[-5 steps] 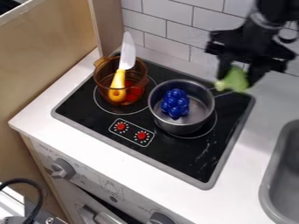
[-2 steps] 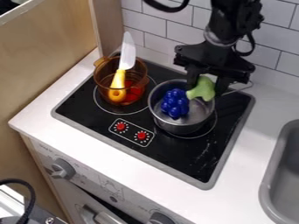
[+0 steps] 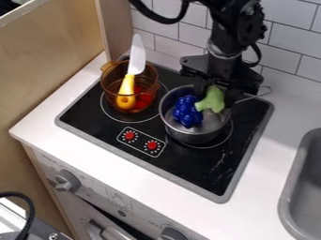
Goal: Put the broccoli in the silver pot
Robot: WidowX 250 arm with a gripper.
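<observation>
The gripper (image 3: pixel 216 95) is pinching the broccoli (image 3: pixel 212 100) between its fingers, just beside the blue grapes (image 3: pixel 187 111), inside the silver pot's (image 3: pixel 193 137) back-right rim. The carrying is looking finished, with lowering and release remaining; the pot is standing near the stovetop's (image 3: pixel 197 164) back edge, its bare floor offering room right of the grapes.
</observation>
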